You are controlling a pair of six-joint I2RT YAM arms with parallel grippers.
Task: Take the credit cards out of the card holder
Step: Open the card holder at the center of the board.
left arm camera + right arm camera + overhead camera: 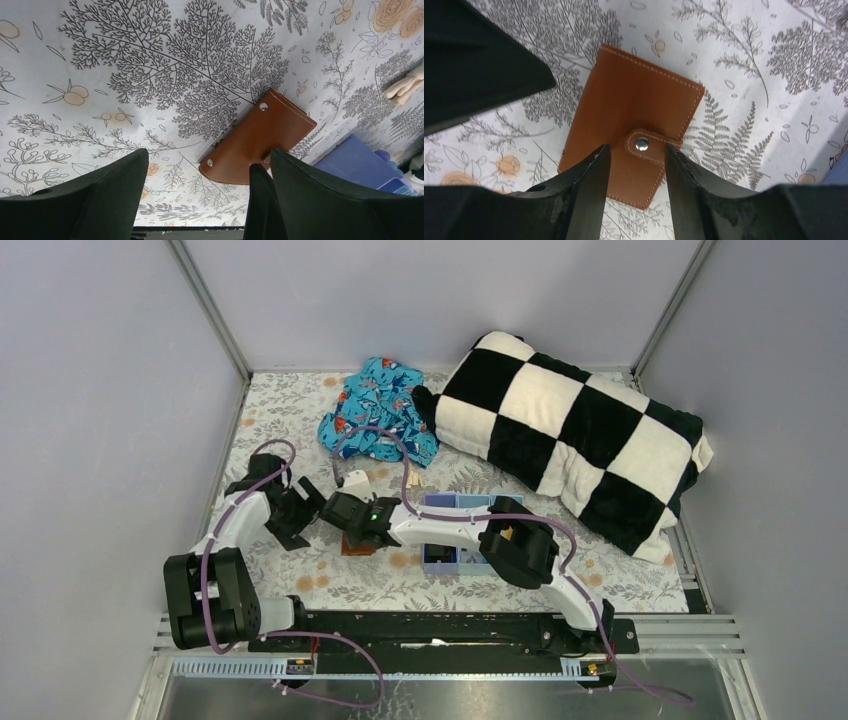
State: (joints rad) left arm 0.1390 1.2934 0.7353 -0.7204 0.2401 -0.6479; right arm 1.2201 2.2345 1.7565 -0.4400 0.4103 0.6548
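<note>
Right end effector (636,150) straddles card holder (634,100) on floral table (749,75), grey walls (100,390).

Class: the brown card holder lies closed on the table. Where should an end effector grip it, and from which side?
Probably the clasp tab, from straight above. The card holder lies flat, its edges against the table; the snapped tab is its one narrow raised part, easy to pinch.
</note>
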